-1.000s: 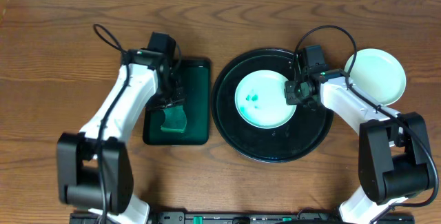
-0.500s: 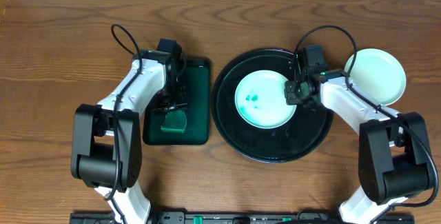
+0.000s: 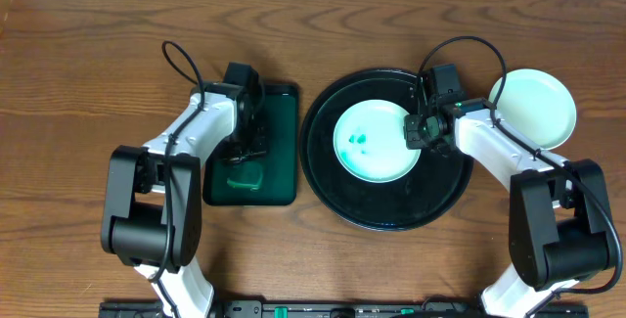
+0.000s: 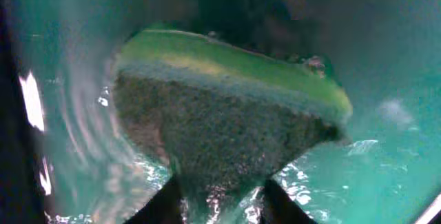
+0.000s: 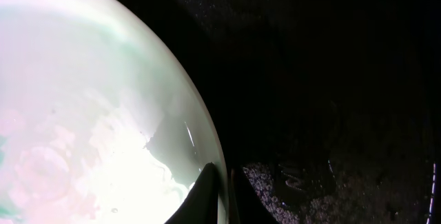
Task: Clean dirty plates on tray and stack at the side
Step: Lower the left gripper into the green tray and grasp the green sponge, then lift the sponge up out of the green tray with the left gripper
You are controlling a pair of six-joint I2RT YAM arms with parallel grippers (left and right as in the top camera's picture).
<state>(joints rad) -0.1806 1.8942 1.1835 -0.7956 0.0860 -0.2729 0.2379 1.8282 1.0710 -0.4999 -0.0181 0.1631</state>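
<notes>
Left arm folded at the elbow, wrist pitched down over the green tray (image 3: 284, 176). The left fingers (image 4: 162, 202) are narrow, pinching the sponge (image 4: 220, 114). Right arm reaches in over the black tray (image 3: 391, 210) — right fingers (image 5: 196, 203) clamped on the rim of the smeared plate (image 3: 377, 142), which lies in that tray. A second plate (image 3: 533, 108) sits on the counter (image 3: 78, 83), just right of the tray.

End effector (image 5: 220, 182) pinching plate (image 5: 83, 114) rim, wet black tray (image 5: 331, 79) beneath.
</notes>
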